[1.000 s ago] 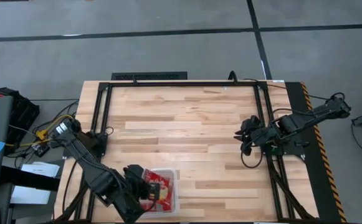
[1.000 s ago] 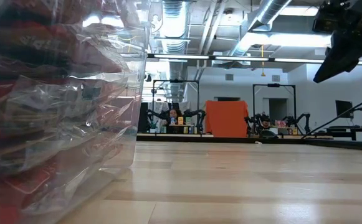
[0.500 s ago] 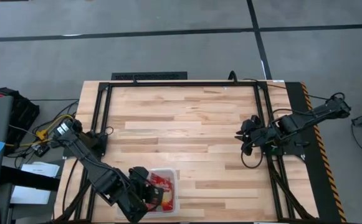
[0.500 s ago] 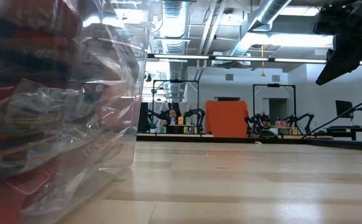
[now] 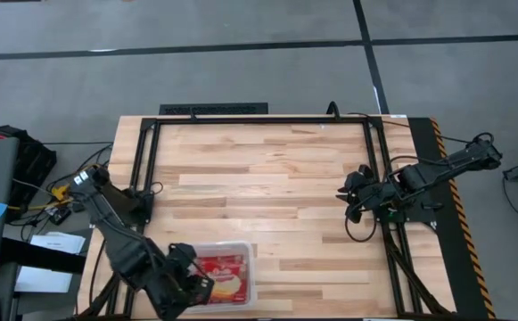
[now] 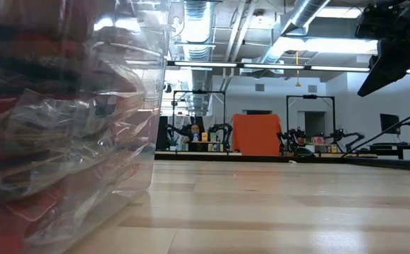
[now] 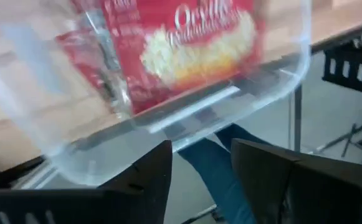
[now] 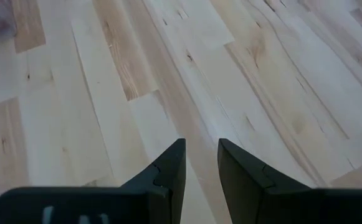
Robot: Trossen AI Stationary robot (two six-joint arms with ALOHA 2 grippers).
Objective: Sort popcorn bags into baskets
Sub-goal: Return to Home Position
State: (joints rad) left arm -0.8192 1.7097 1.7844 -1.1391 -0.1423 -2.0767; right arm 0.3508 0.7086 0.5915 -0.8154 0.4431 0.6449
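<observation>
Popcorn bags [image 5: 223,271] in tub [image 5: 215,245], near left tool [image 7: 200,147], parted, empty; right tool [image 8: 200,144] narrow, well apart.

Grey floor [image 5: 241,53], crossed by dark seam lines. Pale plank-topped wooden table [image 5: 267,178]. Tangled cables [image 5: 62,192] beside its left edge. Far room: white wall [image 6: 346,99], exposed ceiling ducts [image 6: 303,14], strip light [image 6: 296,68], orange-draped stand [image 6: 256,134].
</observation>
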